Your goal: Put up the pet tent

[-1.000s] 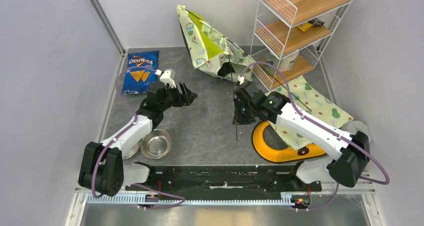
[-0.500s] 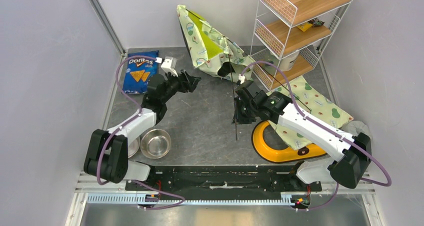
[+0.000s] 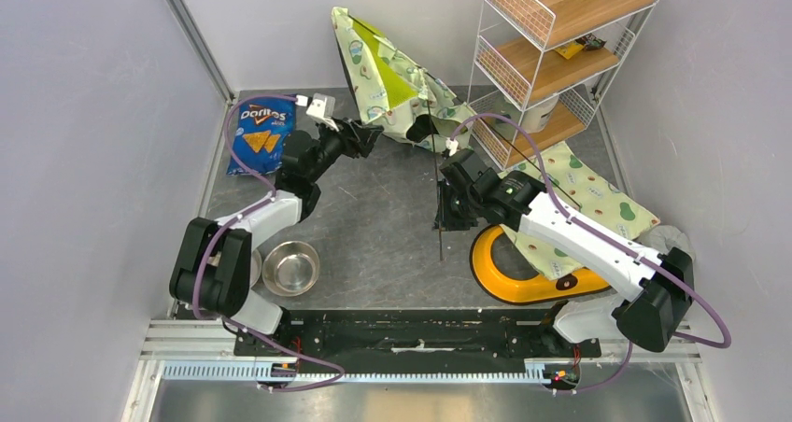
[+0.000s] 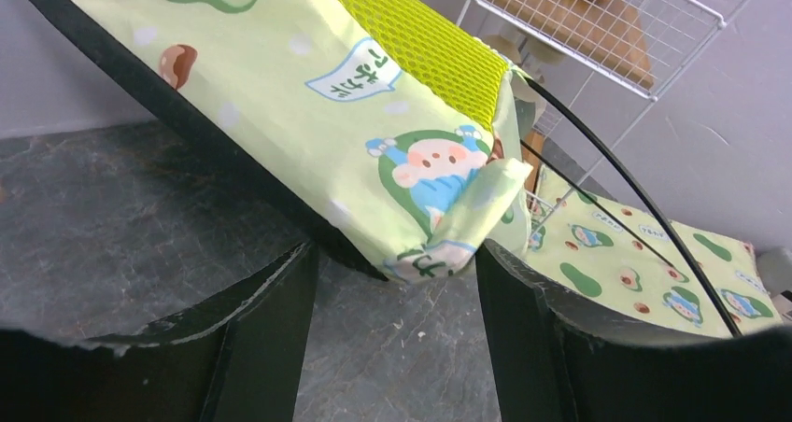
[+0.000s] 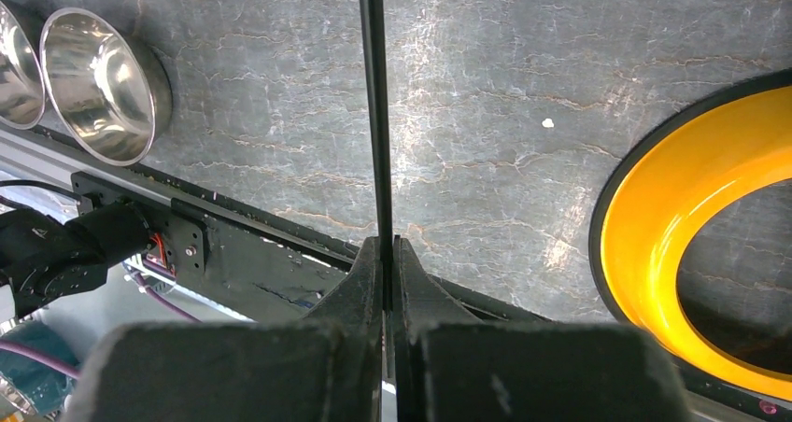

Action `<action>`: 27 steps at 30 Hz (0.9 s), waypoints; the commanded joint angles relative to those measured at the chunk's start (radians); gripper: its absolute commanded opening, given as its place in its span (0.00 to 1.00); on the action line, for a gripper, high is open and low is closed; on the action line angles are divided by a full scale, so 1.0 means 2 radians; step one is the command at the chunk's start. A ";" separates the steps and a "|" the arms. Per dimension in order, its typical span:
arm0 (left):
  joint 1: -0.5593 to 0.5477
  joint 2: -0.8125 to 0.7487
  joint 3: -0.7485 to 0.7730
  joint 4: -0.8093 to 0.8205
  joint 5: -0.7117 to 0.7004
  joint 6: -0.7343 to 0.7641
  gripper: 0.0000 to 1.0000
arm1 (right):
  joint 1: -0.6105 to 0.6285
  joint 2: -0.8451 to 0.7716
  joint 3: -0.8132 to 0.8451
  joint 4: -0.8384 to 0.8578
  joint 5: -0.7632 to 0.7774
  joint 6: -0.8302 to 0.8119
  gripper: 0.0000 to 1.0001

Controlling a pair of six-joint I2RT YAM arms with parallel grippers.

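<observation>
Gray counter (image 3: pixel 374 240) is carrying the pet tent (image 3: pixel 388 81), which is slumping half-collapsed at the top middle of the frame.
Left fingers (image 4: pixel 271 329) are standing wide right at the tent's lower corner, not pinching it. Right fingers (image 5: pixel 360 291) are clamping tight on a thin black pole (image 5: pixel 374 114), center frame.
</observation>
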 commanded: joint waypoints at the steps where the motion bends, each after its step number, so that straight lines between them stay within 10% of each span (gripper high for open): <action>1: -0.005 0.014 0.032 0.045 -0.019 0.026 0.67 | -0.016 -0.001 0.019 0.046 0.032 0.000 0.00; 15: -0.011 0.019 0.049 0.022 -0.001 0.049 0.02 | -0.021 0.005 0.023 0.057 0.025 -0.002 0.00; 27: -0.013 -0.007 0.073 -0.114 0.020 -0.030 0.02 | -0.025 0.001 0.023 0.220 -0.036 0.044 0.00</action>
